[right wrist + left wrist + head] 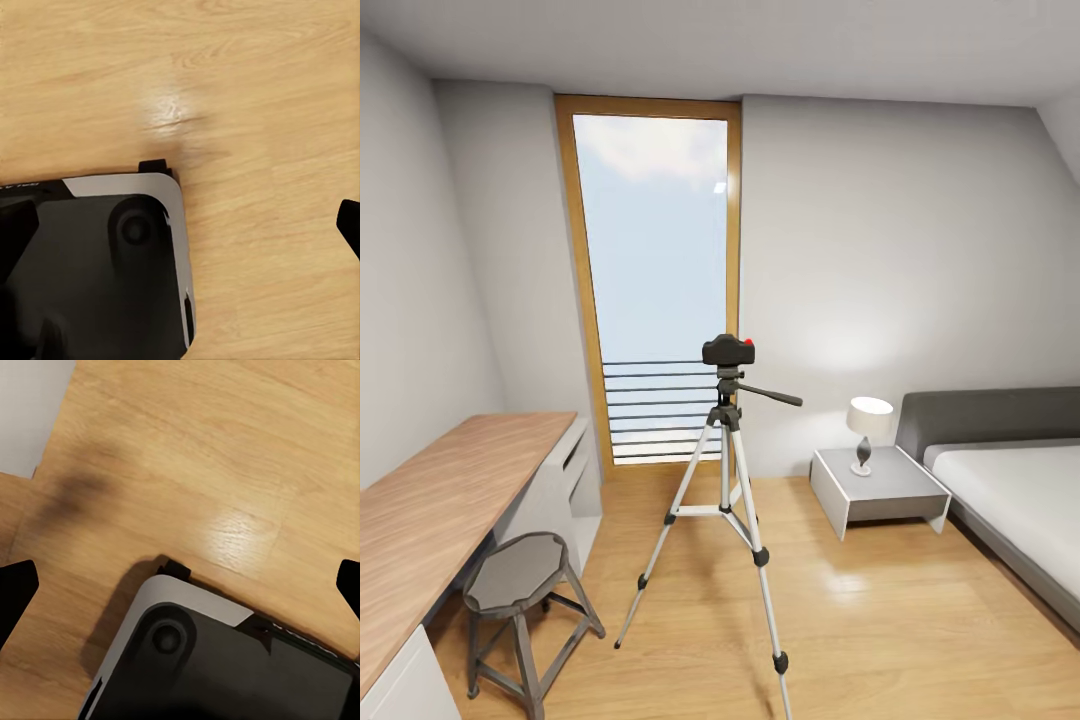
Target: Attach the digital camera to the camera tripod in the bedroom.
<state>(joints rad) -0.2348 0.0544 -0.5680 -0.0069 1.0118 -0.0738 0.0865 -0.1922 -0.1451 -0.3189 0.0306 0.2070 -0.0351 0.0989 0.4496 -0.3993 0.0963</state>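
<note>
The digital camera (728, 350), a small black box with a red button on top, sits on the head of the camera tripod (725, 480). The tripod stands on the light wood floor in the middle of the bedroom, its three silver legs spread and its black pan handle (770, 394) pointing right. In the left wrist view my left gripper (180, 585) hangs open over the floor, dark fingertips (16, 585) far apart. My right gripper (180, 225) is likewise open, its fingertips (349, 223) wide apart with nothing between them.
A wooden desk (440, 510) runs along the left wall with a grey round stool (520, 575) beside it. A tall wood-framed window (655, 280) is behind the tripod. A grey nightstand (880, 490) with a lamp (868, 430) and the bed (1020, 490) stand at right. My base (225, 667) shows below both grippers.
</note>
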